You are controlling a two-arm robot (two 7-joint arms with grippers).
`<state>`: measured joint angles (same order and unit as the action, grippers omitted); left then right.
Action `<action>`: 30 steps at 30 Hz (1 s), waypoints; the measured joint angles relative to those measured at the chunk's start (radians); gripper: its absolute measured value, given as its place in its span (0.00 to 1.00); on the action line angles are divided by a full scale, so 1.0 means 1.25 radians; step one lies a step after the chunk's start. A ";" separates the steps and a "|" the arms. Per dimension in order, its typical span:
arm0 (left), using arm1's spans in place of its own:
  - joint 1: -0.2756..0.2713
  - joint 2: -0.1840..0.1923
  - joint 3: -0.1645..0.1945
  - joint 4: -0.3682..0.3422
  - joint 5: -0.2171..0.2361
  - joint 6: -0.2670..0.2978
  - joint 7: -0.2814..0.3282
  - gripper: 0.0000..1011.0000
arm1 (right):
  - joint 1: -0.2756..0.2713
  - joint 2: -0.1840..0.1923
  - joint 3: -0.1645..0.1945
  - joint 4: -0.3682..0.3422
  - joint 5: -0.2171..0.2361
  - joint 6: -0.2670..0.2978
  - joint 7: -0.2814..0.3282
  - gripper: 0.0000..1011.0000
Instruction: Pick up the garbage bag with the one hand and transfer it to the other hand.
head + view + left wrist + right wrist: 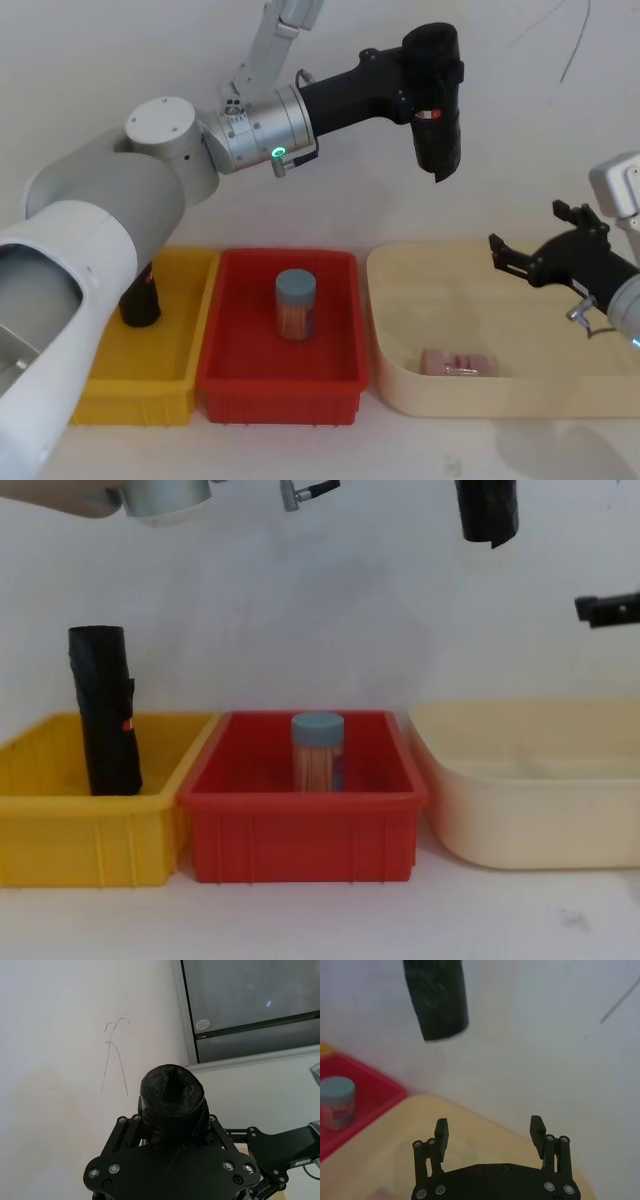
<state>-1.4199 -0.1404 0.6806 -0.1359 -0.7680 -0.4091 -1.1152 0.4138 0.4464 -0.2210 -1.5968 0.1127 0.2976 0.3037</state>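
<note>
High above the bins, at about 1 o'clock in the head view, the left hand is clamped around the upper part of the garbage bag, which hangs upright in the air well clear of the red bin. I judge the pickup done and the handover in hand. Toward 4 o'clock, the right hand waits over the cream tub, fingers spread wide and empty, well apart from the roll. Next, the hands must meet so the open fingers bracket the roll's free lower end before the left lets go.

White wall, thin grey scribble marks; dark window, white frame; white tabletop.
</note>
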 joint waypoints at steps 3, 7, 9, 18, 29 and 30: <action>-0.003 -0.003 0.002 0.007 -0.002 -0.003 -0.002 0.37 | 0.009 -0.005 -0.002 -0.002 0.004 -0.013 0.010 0.99; -0.005 -0.005 0.003 0.012 -0.004 -0.005 -0.004 0.37 | 0.029 -0.018 -0.009 -0.003 0.009 -0.030 0.019 0.99; -0.006 -0.006 0.004 0.013 -0.004 -0.006 -0.005 0.37 | 0.044 -0.028 -0.015 0.000 0.012 -0.041 0.023 0.99; -0.009 -0.009 0.005 0.020 -0.006 -0.008 -0.007 0.37 | 0.100 -0.066 -0.043 0.034 0.014 -0.069 0.030 0.99; -0.010 -0.010 0.006 0.023 -0.007 -0.009 -0.009 0.37 | 0.161 -0.107 -0.075 0.093 0.000 -0.085 0.031 0.99; -0.010 -0.010 0.006 0.024 -0.008 -0.009 -0.009 0.37 | 0.169 -0.112 -0.078 0.101 -0.003 -0.086 0.030 0.99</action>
<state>-1.4327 -0.1528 0.6884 -0.1063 -0.7774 -0.4203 -1.1261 0.6248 0.3067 -0.3187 -1.4706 0.1095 0.1895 0.3418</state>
